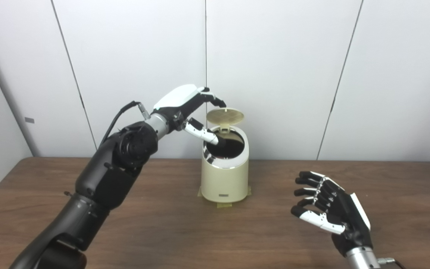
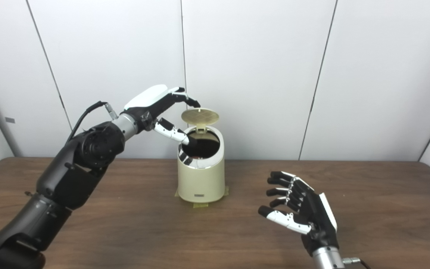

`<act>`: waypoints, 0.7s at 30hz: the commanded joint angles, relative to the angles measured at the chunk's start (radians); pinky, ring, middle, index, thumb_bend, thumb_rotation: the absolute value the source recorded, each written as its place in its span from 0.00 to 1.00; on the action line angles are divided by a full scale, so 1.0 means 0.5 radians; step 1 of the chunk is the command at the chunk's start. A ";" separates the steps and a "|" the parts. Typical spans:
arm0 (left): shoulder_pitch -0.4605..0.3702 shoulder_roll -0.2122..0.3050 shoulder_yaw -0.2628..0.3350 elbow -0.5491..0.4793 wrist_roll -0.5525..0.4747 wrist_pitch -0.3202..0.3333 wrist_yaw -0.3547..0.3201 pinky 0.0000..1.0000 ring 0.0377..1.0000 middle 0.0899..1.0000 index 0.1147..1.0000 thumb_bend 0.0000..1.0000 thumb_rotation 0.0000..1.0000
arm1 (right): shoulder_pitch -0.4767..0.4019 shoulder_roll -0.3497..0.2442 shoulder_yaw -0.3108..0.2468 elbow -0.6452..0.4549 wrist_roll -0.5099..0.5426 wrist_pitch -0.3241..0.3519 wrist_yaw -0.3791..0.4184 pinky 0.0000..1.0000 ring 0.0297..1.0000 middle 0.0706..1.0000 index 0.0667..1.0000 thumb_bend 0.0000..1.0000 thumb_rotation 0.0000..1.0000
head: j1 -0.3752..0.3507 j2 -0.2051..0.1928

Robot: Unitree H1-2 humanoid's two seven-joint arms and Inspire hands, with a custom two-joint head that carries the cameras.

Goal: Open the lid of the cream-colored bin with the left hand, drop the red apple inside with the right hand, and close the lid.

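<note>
The cream-colored bin (image 1: 224, 179) stands at the middle of the table, taped down at its base. Its round lid (image 1: 225, 116) is tipped up, open, at the back of the rim. The dark inside (image 1: 227, 145) shows; I cannot see an apple anywhere, and whether it lies inside the bin I cannot tell. My left hand (image 1: 189, 108) is raised beside the bin; its upper fingertips (image 1: 218, 101) touch the top edge of the lid and its thumb reaches over the bin's mouth. My right hand (image 1: 327, 205) hovers low over the table right of the bin, open and empty, palm to the left.
The brown wooden table (image 1: 162, 220) runs across the view. White wall panels (image 1: 274, 74) stand right behind the bin. Yellow tape (image 1: 224, 204) holds the bin's base to the table.
</note>
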 commanded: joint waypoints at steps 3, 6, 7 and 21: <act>-0.057 0.043 0.022 -0.063 -0.022 -0.024 -0.047 1.00 0.97 0.84 0.77 0.98 0.34 | -0.074 -0.010 -0.014 -0.058 0.009 -0.034 -0.009 0.46 0.59 0.67 0.65 0.74 0.22 | 0.002 0.007; -0.035 0.053 0.021 -0.093 -0.018 -0.014 -0.096 1.00 0.94 0.86 0.80 0.99 0.37 | -0.079 -0.014 -0.011 -0.042 -0.006 -0.044 -0.011 0.46 0.58 0.67 0.65 0.74 0.22 | 0.000 0.007; -0.028 0.056 0.021 -0.102 -0.014 -0.014 -0.107 1.00 0.94 0.87 0.80 0.99 0.37 | -0.080 -0.015 -0.009 -0.037 -0.009 -0.051 -0.010 0.45 0.58 0.67 0.65 0.74 0.23 | -0.002 0.009; 0.048 0.088 0.023 -0.221 -0.010 -0.091 -0.160 1.00 0.99 0.83 0.80 0.96 0.37 | -0.080 0.001 0.002 -0.042 -0.019 -0.038 -0.021 0.45 0.58 0.67 0.65 0.72 0.21 | -0.010 0.031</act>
